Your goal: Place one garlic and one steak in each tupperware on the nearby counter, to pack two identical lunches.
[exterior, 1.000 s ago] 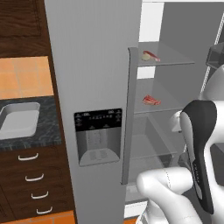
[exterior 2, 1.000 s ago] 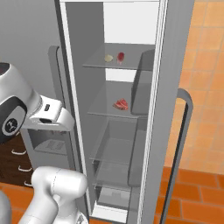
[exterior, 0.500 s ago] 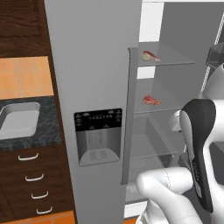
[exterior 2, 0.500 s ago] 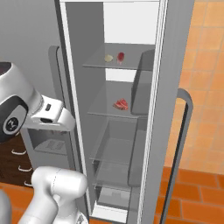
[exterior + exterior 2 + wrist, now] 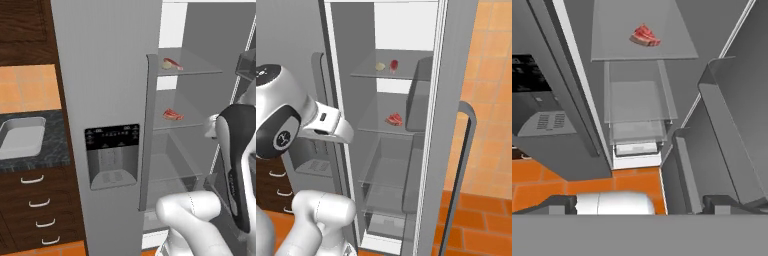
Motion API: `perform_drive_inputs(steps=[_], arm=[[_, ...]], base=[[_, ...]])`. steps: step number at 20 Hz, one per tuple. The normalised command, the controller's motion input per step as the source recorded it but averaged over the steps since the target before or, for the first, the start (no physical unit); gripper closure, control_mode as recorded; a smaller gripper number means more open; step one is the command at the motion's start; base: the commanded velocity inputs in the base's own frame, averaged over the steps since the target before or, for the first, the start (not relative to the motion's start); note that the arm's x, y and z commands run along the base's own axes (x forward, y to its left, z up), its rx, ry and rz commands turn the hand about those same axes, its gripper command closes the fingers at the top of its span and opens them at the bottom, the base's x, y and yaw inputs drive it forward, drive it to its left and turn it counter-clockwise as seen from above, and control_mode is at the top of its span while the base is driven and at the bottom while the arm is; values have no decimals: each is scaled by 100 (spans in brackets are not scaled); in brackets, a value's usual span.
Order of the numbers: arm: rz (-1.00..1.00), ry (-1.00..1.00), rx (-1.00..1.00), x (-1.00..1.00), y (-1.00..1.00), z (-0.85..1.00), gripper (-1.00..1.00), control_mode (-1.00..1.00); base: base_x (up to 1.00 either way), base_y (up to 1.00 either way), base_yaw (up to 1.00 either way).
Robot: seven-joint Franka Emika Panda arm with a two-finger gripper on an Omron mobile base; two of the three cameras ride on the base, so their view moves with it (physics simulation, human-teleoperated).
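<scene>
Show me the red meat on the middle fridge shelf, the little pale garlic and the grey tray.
red raw steak (image 5: 394,119), right base view, its middle.
pale garlic bulb (image 5: 380,66), right base view, its middle.
pale grey rectangular container (image 5: 31,130), left base view, its rim.

A kitchen: open fridge (image 5: 421,125), speckled counter (image 5: 55,145), drawers (image 5: 37,210), tiled floor (image 5: 481,220)

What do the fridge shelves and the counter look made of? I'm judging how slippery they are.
The fridge shelves look like clear glass: you see through them. The counter looks like polished black speckled stone, though a rendering could equally mean laminate.
</scene>
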Motion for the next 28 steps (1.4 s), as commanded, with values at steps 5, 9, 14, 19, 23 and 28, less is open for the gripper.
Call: perform_drive_inputs(steps=[5, 9, 14, 19, 23, 28], arm=[[7, -21, 1, 16, -9, 46, -100, -100], [1, -14, 0, 3, 4, 63, -100, -100], [0, -13, -1, 12, 3, 41, -100, -100], [0, -8, 0, 42, 0, 2, -100, -100], [0, -6, -2, 55, 0, 0, -100, -100], [0, -1, -9, 56, 0, 1, -100, -100]], base=[[0, 0, 0], [0, 0, 0], [0, 0, 0], [0, 0, 0], [0, 0, 0], [0, 0, 0]])
